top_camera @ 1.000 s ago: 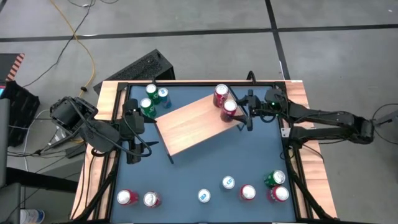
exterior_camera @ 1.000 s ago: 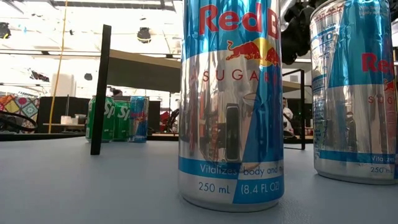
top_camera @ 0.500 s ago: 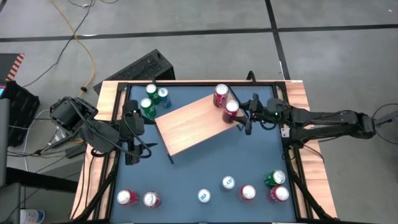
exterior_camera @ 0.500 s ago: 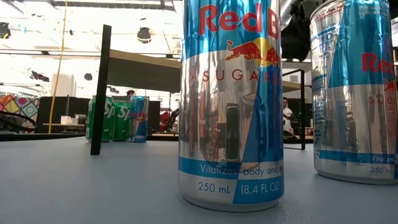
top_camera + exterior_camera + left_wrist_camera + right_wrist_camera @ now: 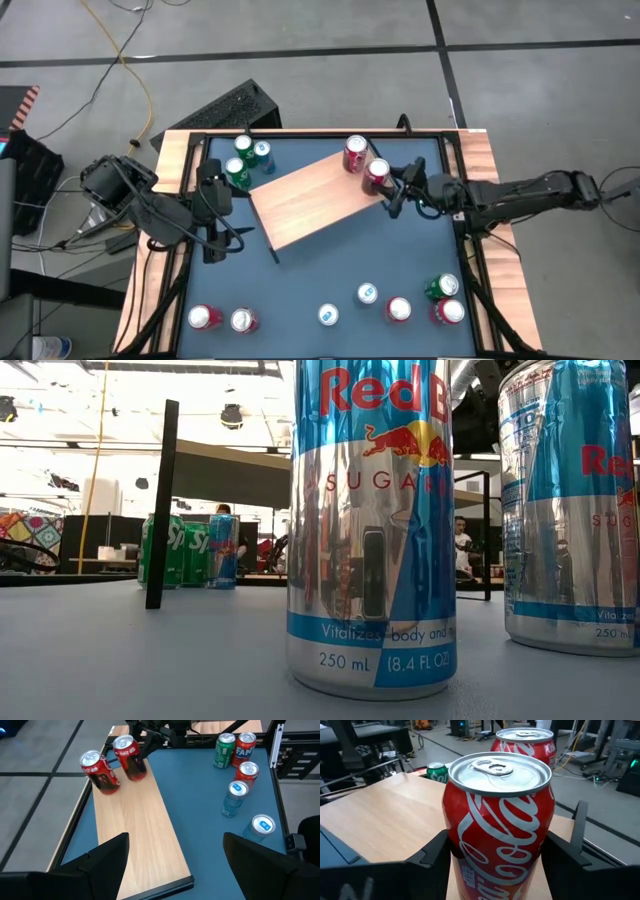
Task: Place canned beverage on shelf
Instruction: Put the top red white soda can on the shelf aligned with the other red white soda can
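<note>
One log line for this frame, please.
right gripper: jaws around red cola can on shelf | second red can beside it | left gripper: open, waiting off shelf's left end

**Right arm slides along the shelf's end, can in its pincer**

The right pincer [image 5: 385, 184] now sits nearer the table's [image 5: 330, 265] right end than a second ago, its fingers closer around the red Coca-Cola can [image 5: 376, 173]. That can stands slightly farther from the second Coca-Cola can [image 5: 356, 152] on the shelf [image 5: 310, 200].
</note>
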Controlling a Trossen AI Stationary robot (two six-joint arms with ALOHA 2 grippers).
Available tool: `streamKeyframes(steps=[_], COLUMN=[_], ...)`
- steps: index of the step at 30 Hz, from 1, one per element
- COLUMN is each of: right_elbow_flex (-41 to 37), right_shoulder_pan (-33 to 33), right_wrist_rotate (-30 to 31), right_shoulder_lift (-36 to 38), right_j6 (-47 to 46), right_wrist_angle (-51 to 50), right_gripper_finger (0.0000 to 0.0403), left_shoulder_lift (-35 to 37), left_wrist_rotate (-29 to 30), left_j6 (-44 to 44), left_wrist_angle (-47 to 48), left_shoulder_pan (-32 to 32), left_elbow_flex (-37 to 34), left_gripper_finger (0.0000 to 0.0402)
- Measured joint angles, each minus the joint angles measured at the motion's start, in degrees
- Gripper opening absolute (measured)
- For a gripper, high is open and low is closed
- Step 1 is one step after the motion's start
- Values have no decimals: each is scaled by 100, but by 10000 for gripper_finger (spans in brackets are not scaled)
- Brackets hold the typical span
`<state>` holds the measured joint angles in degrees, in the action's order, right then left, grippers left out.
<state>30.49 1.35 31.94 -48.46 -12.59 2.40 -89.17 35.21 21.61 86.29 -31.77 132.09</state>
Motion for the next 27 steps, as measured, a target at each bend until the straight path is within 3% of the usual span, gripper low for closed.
streamKeyframes(steps=[10, 27], right_elbow_flex=[-3, 297], right_shoulder_pan=[282, 113], right_wrist_rotate=[246, 722], right_shoulder_lift=[-44, -1034], right_j6=[-4, 255], right_wrist_angle=[381, 795], right_gripper_finger=[234, 235], left_shoulder_lift=[0, 0], left_wrist_rotate=[96, 150], left_j6=[2, 15], left_wrist_angle=[-3, -5], left_shoulder_pan=[-1, 0], left_elbow_flex=[0, 0], left_gripper_finger=[309, 309])
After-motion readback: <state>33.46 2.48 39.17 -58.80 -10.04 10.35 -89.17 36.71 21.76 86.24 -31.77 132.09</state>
